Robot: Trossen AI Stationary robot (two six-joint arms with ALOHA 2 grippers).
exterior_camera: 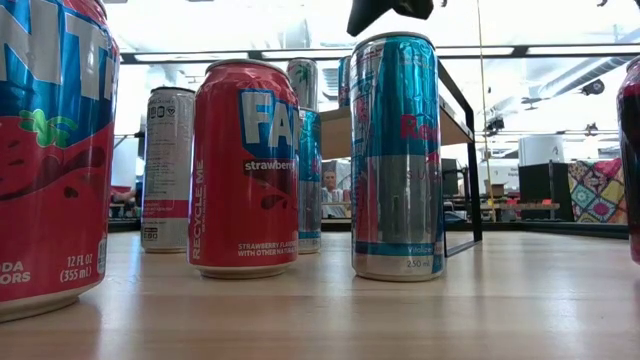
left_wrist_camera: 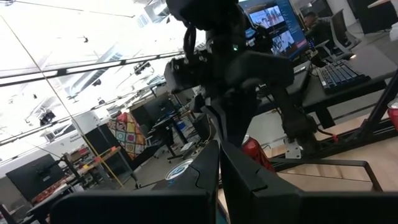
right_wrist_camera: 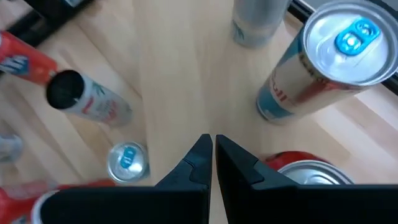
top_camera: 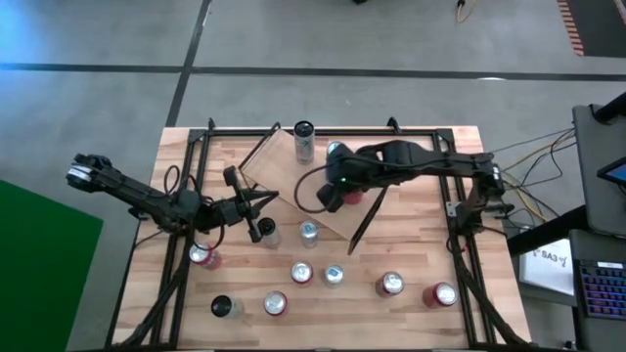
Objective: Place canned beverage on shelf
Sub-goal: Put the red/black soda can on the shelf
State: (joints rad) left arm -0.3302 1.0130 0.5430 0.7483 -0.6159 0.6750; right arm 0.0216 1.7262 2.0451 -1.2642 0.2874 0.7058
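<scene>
The shelf (top_camera: 303, 191), a light-wood plank with black end frames, lies askew mid-table; the low view shows it raised behind the cans (exterior_camera: 455, 125). Several canned beverages stand about. A blue-silver can (right_wrist_camera: 336, 56) and a silver one (right_wrist_camera: 258, 22) are near my right gripper. My right gripper (right_wrist_camera: 211, 149) hovers shut over the plank (top_camera: 333, 196), slanting down, holding nothing. My left gripper (top_camera: 272, 199) is shut and bare at the shelf's left end, pointing at the right arm (left_wrist_camera: 219, 163).
Along the table's near side stand several cans: red ones (top_camera: 203, 256), (top_camera: 276, 303), (top_camera: 442, 293), silver-topped ones (top_camera: 309, 233), (top_camera: 334, 275), and a black-topped one (top_camera: 223, 306). Two more are at the shelf's far edge (top_camera: 304, 137), (top_camera: 335, 152). A black frame (top_camera: 460, 215) rims the table.
</scene>
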